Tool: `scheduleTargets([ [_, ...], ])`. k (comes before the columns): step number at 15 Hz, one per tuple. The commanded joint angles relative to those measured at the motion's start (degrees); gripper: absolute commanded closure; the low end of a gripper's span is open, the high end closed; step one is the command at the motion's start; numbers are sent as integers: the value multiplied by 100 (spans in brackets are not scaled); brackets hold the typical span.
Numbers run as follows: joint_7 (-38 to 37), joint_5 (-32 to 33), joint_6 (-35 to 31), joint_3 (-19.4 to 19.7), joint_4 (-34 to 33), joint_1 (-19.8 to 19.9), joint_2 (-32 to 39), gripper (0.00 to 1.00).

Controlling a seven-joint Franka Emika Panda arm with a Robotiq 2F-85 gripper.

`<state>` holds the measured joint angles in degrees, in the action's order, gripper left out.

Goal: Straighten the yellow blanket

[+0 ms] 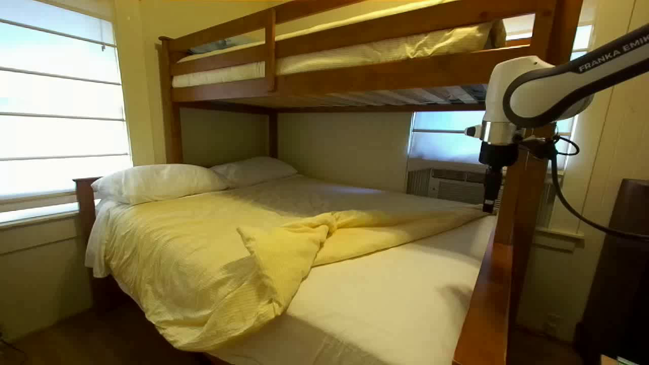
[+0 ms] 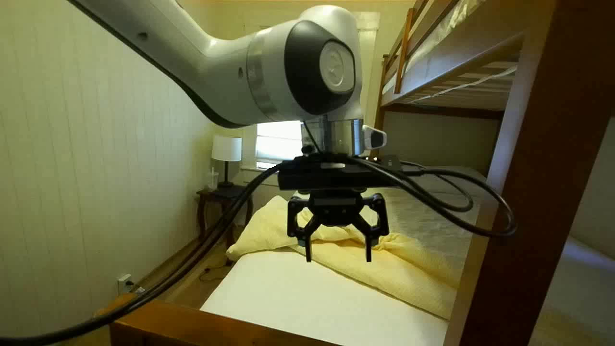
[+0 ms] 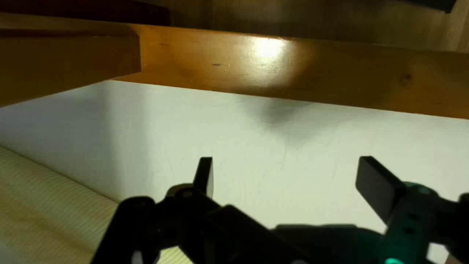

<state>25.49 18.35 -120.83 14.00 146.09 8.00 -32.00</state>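
Note:
The yellow blanket [image 1: 192,248] lies on the lower bunk, smooth toward the pillows and folded back across the middle of the bed. A bunched, twisted fold runs toward the wall side, and a flap hangs toward the near side. The folded edge also shows in an exterior view [image 2: 403,276] and at the lower left of the wrist view [image 3: 44,212]. The white mattress sheet [image 1: 385,294] is bare toward the foot end. My gripper [image 2: 338,259] is open and empty, pointing down above the foot end. In the wrist view, my gripper [image 3: 285,165] has white sheet between its fingers and the blanket to its left.
The wooden footboard rail [image 3: 293,69] crosses the foot end. A thick bunk post [image 2: 533,192] stands close beside the arm. The upper bunk [image 1: 355,76] overhangs the bed. White pillows [image 1: 159,183] lie at the head. Black cables [image 2: 230,211] loop from the wrist.

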Motion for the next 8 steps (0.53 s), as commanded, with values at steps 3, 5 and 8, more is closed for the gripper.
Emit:
scheduleTargets([
  [3,7,-12,12,-14,-9,12,1,0],
  [5,7,-12,12,-14,-9,12,1,0],
  [8,-196,-451,-900,-60,-256,-357,668,0],
])
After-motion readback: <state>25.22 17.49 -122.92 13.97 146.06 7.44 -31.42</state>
